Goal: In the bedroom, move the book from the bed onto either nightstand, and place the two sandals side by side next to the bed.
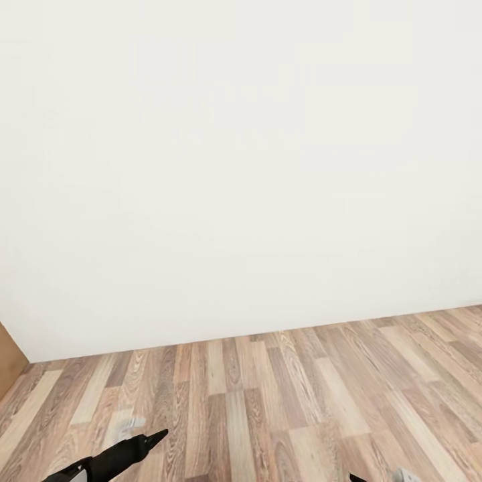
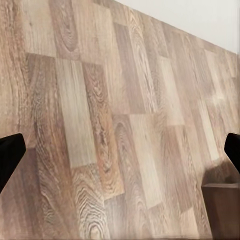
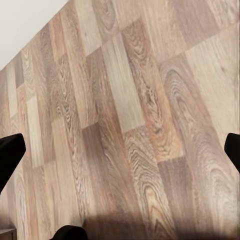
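The book, the bed, the nightstand and the sandals are out of view. I face a bare white wall [image 1: 241, 167] of the bedroom above a wood-plank floor [image 1: 268, 402]. My left gripper [image 1: 159, 436] hangs low at the lower left, over the floor. In its wrist view the left gripper [image 2: 120, 152] is open, its black fingertips [image 2: 10, 156] at the frame's sides with only planks between. A tip of my right gripper [image 1: 354, 478] peeks in at the bottom edge. The right gripper [image 3: 120, 152] is open too, empty, fingertips [image 3: 10, 155] far apart.
A light brown wooden panel [image 1: 8, 351] juts in at the far left where wall meets floor. A dark brown boxy shape [image 2: 222, 210] stands on the floor in the left wrist view. A dark rounded form [image 3: 67, 233] and a shadow lie along the right wrist view's edge.
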Robot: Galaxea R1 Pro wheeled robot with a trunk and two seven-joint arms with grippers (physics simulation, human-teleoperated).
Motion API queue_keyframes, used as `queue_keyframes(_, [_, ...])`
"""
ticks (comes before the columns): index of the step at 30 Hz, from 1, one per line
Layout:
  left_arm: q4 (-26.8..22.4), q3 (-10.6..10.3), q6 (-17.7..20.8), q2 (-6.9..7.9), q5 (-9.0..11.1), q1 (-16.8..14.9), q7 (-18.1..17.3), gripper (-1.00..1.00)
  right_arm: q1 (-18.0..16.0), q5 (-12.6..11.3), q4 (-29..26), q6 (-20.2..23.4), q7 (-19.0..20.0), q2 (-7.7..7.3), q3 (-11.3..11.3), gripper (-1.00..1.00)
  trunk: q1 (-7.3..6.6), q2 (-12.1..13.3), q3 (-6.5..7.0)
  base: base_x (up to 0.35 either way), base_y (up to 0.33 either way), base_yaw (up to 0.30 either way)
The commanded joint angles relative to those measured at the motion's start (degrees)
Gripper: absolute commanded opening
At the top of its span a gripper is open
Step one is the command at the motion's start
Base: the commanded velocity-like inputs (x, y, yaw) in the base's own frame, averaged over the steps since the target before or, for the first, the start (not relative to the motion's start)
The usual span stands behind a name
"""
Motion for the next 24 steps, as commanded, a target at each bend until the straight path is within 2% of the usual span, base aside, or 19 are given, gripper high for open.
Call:
queue_keyframes(1, [0.04,-0.22,-0.31,0.02,0.12,-0.03,-0.15,1.00,-0.07,-0.33,0.09,-0.26,0.15,-0.02,0.48,1.00,0.00,-0.03,-0.06,0.000,0.000,-0.283])
queue_keyframes(24, [0.04,-0.21,-0.31,0.02,0.12,-0.03,-0.18,1.00,-0.07,-0.33,0.09,-0.26,0.15,-0.01,0.48,1.00,0.00,-0.03,-0.06,0.000,0.000,-0.284])
